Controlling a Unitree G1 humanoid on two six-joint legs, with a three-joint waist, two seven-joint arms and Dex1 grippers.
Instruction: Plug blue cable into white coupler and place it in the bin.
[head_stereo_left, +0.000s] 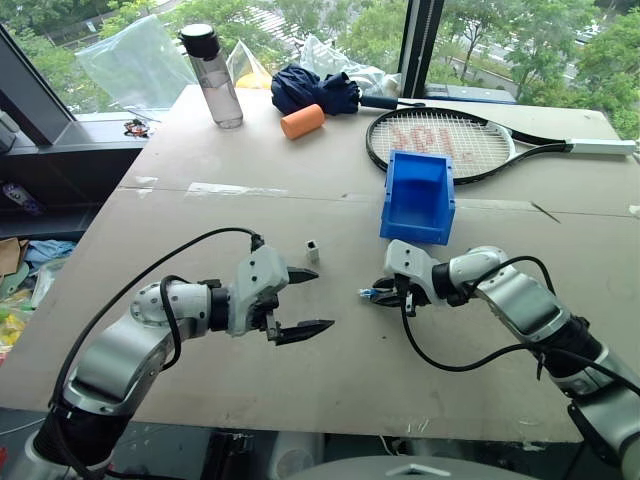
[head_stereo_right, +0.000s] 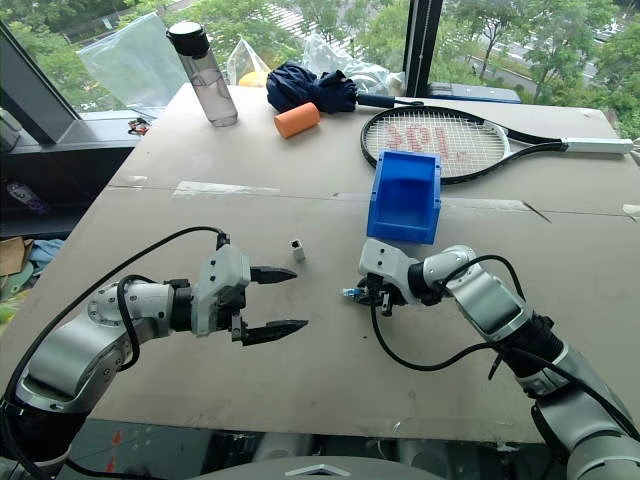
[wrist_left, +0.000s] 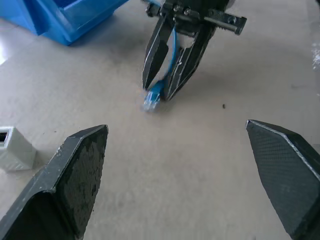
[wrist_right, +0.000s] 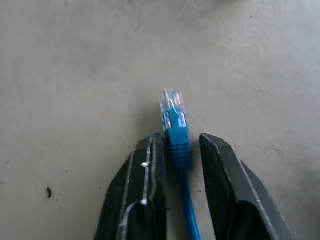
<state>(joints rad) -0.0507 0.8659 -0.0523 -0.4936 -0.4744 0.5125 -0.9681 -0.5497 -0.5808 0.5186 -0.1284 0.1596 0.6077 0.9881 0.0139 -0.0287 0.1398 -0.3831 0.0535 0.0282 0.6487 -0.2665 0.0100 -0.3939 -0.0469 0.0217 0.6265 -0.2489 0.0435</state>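
The right gripper (head_stereo_left: 384, 295) is open around the blue cable (wrist_right: 176, 131) behind its clear plug, tip free for insertion — just in front of the bin (head_stereo_left: 419, 197). The white coupler (head_stereo_left: 312, 248) stands on the counter (head_stereo_left: 200, 215) left of the bin; the left gripper (head_stereo_left: 306, 300) gapes wide near it — presumably to pick it up.

You had two silver arms (head_stereo_left: 120, 355) with white wrist housings (head_stereo_left: 258, 285), black looping cables (head_stereo_left: 150, 275), and black pointed fingers (head_stereo_left: 305, 328) with textured pads.
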